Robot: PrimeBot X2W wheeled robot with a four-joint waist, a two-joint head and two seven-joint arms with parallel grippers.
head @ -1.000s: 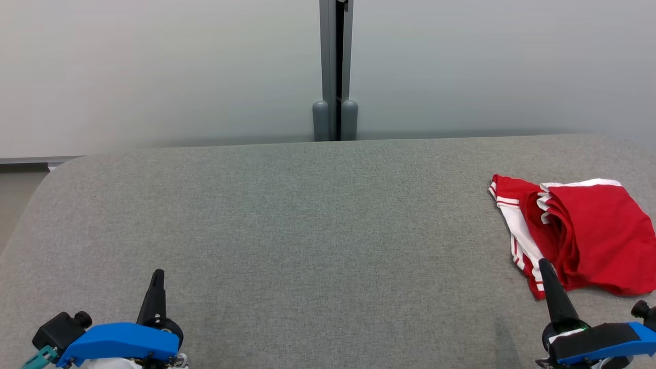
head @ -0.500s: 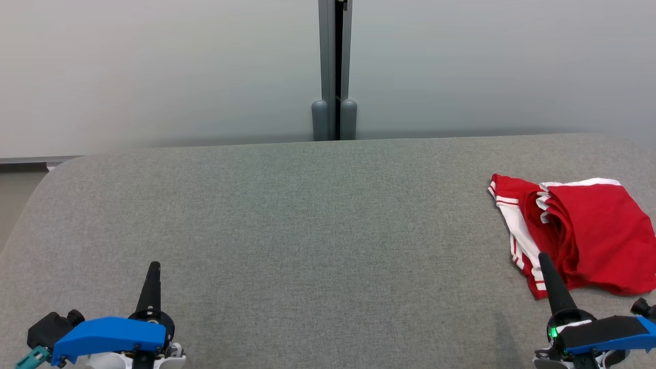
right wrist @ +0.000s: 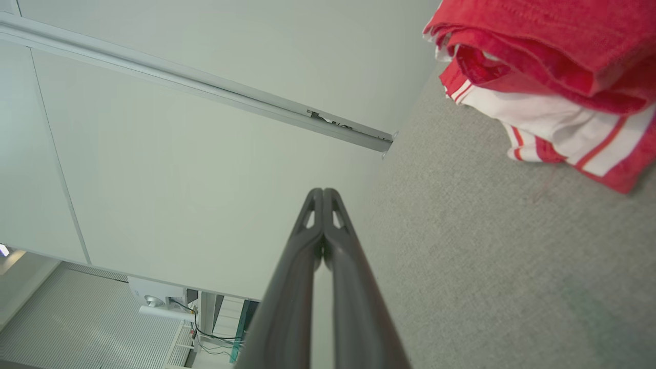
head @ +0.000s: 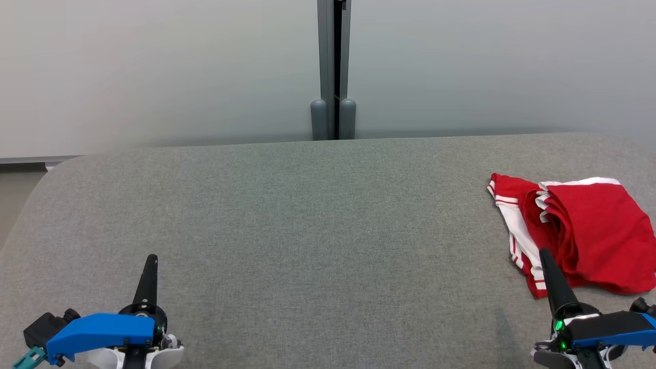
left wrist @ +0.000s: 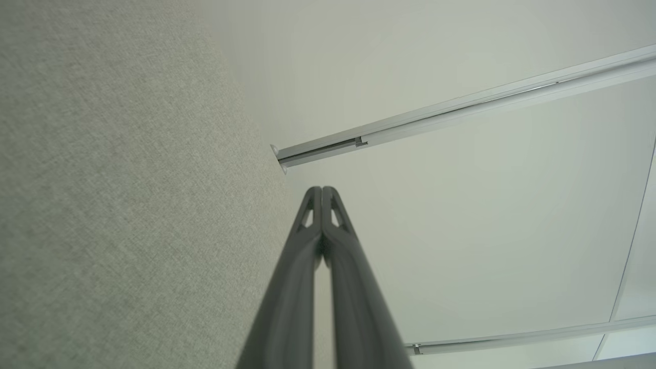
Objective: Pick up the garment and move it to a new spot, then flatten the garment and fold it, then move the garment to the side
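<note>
A folded red garment point(head: 589, 230) with white stripes lies on the grey fabric table point(head: 318, 220) at the far right. The right wrist view shows the garment point(right wrist: 553, 77) in its upper right corner. My right gripper point(head: 543, 252) is shut and empty at the lower right, its tip over the garment's near white-striped edge. In its own wrist view the right gripper point(right wrist: 323, 192) has its fingers pressed together. My left gripper point(head: 151, 258) is shut and empty at the lower left, far from the garment. The left gripper point(left wrist: 322, 189) shows closed fingers in its wrist view too.
Pale partition panels stand behind the table, joined at a grey post point(head: 334, 72). The table's rounded left corner point(head: 51, 174) and a strip of floor lie at the far left. Bare grey fabric stretches between the two grippers.
Both grippers have moved slightly up the head view. The garment has stayed where it was.
</note>
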